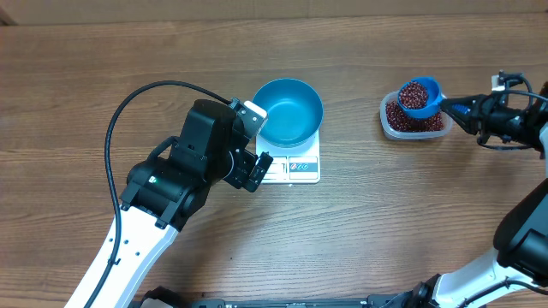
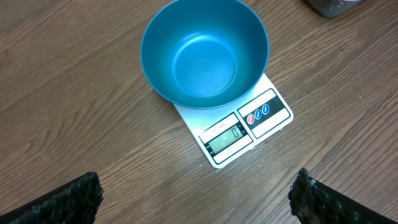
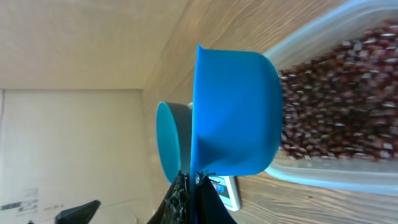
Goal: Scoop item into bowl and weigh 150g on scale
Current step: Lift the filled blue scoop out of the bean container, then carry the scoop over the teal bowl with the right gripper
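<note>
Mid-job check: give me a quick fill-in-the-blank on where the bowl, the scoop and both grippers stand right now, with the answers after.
1. The bowl on the scale is ____ inside.
2. The scoop, heaped with beans, hangs over the clear ____.
3. The left gripper has its fingers ____.
4. The right gripper is shut on the scoop's ____.
Missing words: empty; tub; open; handle.
</note>
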`<action>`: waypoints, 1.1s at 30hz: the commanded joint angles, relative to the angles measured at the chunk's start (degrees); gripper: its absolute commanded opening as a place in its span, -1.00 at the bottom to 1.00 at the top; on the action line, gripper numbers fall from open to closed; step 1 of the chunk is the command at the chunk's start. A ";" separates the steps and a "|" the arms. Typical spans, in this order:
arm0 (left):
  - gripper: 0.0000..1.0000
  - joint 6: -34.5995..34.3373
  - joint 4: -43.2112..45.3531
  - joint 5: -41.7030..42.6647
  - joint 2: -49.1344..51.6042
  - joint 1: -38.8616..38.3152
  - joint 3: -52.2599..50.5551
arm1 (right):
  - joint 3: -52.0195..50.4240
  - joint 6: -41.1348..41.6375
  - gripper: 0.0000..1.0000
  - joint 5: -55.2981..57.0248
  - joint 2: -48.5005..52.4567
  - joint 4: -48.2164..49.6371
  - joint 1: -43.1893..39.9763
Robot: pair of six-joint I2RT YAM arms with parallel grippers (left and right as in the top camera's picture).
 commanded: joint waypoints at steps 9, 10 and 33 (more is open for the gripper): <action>0.99 0.68 0.04 0.63 0.31 0.33 1.29 | 10.21 5.18 -0.92 -4.09 -0.07 0.35 8.90; 0.99 0.68 0.04 0.63 0.31 0.33 1.29 | 10.95 5.38 -0.92 -4.09 -0.07 0.35 9.84; 0.99 0.68 0.04 0.63 0.31 0.33 1.29 | 18.88 9.53 -0.92 10.95 -0.07 2.45 32.81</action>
